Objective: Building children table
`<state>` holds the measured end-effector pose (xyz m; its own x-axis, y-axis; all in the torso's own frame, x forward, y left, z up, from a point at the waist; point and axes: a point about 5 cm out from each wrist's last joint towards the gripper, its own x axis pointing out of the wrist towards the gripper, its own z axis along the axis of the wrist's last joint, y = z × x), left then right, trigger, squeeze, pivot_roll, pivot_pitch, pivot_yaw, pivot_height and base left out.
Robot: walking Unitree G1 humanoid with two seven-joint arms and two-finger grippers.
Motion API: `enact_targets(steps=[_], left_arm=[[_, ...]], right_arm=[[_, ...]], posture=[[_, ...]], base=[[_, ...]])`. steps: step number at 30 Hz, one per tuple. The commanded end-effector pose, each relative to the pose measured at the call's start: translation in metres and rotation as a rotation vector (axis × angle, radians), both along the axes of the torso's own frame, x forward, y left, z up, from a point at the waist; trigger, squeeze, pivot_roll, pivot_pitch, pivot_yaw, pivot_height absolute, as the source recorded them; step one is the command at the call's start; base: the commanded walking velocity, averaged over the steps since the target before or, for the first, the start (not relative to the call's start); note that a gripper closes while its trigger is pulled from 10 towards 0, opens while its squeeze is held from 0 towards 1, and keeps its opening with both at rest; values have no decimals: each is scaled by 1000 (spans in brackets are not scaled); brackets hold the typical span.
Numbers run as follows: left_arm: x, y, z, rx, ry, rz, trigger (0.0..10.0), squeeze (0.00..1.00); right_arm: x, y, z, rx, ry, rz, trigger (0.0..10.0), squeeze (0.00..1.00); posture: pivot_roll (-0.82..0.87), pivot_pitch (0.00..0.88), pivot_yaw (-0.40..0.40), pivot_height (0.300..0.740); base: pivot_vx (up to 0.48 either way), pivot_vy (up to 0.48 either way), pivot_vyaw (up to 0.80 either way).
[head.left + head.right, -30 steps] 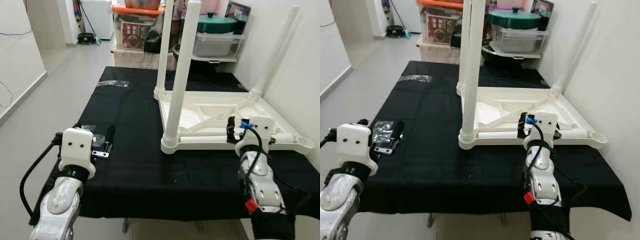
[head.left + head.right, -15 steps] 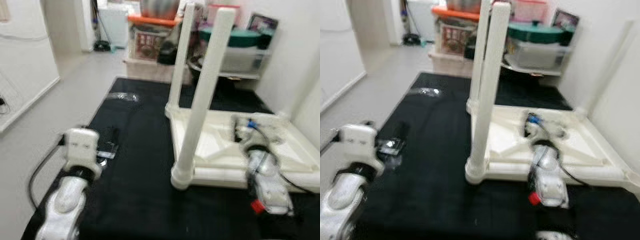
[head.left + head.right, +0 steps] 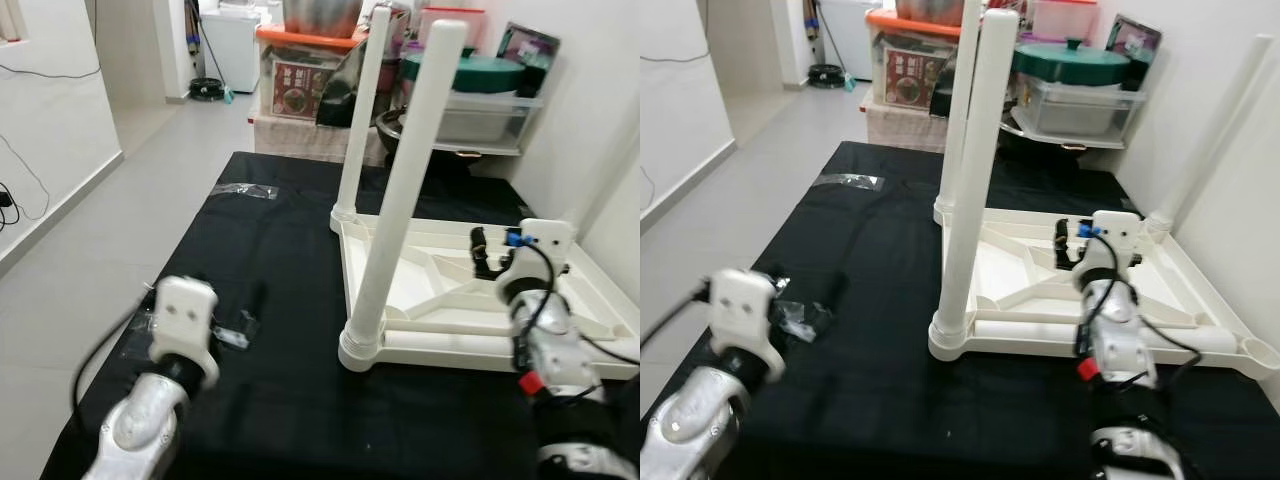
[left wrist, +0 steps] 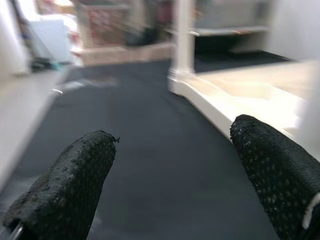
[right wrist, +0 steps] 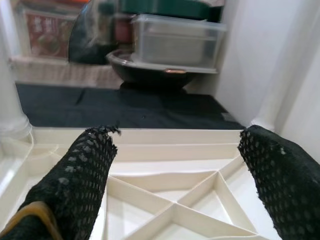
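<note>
A white children's table top (image 3: 590,300) lies upside down on a black cloth (image 3: 290,260). Two white legs stand upright in its left corners, the near leg (image 3: 400,200) and the far leg (image 3: 362,110). A third leg (image 3: 1218,125) stands at the far right by the wall. The near right corner socket (image 3: 1262,351) is bare. My right gripper (image 3: 483,245) hovers over the ribbed underside (image 5: 170,210), open, holding nothing. My left gripper (image 4: 170,170) is open low over the cloth, left of the table top, beside some clear plastic.
Storage boxes (image 3: 300,60) and a green-lidded pot (image 3: 470,72) stand behind the cloth. A white wall (image 3: 600,120) runs close along the right side. A clear plastic strip (image 3: 245,190) lies on the far left of the cloth. Grey floor (image 3: 100,230) lies to the left.
The camera has shifted and steadied after a blur. My right gripper now reaches farther in over the underside, past the near rim. Both grippers remain open.
</note>
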<state>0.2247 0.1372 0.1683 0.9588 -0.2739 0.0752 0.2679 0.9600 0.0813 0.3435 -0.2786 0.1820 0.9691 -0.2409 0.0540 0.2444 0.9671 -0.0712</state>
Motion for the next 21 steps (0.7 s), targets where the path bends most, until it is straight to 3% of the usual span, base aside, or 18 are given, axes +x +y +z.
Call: enact_targets(steps=[1, 3, 6, 7, 8, 12, 13, 15, 17, 18, 21], left_arm=[[-4, -7, -8, 4, 39, -65, 10000, 0], [-14, -20, -19, -38, 94, -150, 10000, 0], [-16, -24, -21, -64, 113, -172, 10000, 0], [-20, -28, -24, -63, 126, -209, 10000, 0], [-20, -28, -24, -63, 126, -209, 10000, 0], [-39, -44, -42, -57, 216, -381, 10000, 0], [-39, -44, -42, -57, 216, -381, 10000, 0], [-46, -50, -47, -36, 241, -448, 10000, 0], [-49, -53, -49, -21, 246, -483, 10000, 0], [-49, -53, -48, -21, 243, -484, 10000, 0], [-48, -52, -48, -31, 243, -479, 10000, 0]], right_arm=[[2, -6, -2, 5, 24, 43, 10000, 0], [3, -10, -7, 14, 122, 232, 10000, 0], [3, -10, -10, 9, 167, 307, 10000, 0], [0, -8, -12, 10, 196, 395, 10000, 0], [0, -8, -12, 10, 196, 395, 10000, 0], [-19, -11, -7, 40, 237, 810, 10000, 0], [-19, -11, -7, 40, 237, 810, 10000, 0], [-28, -15, -1, 58, 230, 965, 10000, 0], [-32, -17, 2, 69, 227, 1038, 10000, 0], [-34, -18, 6, 84, 217, 1078, 10000, 1000], [-36, -19, 12, 101, 202, 1141, 10000, 1000]], posture=[[98, 2, -90, 740], [99, 5, -87, 740], [99, 5, -87, 740], [100, 5, -89, 740], [100, 5, -89, 740], [100, 21, -83, 740], [100, 21, -83, 740], [98, 30, -83, 740], [98, 31, -82, 740], [98, 35, -80, 740], [95, 39, -76, 740]], base=[[0, 0, 0], [0, 0, 0], [0, 0, 0], [0, 0, 0], [0, 0, 0], [0, 0, 0], [0, 0, 0], [0, 0, 0], [0, 0, 0], [0, 0, 0], [0, 0, 0]])
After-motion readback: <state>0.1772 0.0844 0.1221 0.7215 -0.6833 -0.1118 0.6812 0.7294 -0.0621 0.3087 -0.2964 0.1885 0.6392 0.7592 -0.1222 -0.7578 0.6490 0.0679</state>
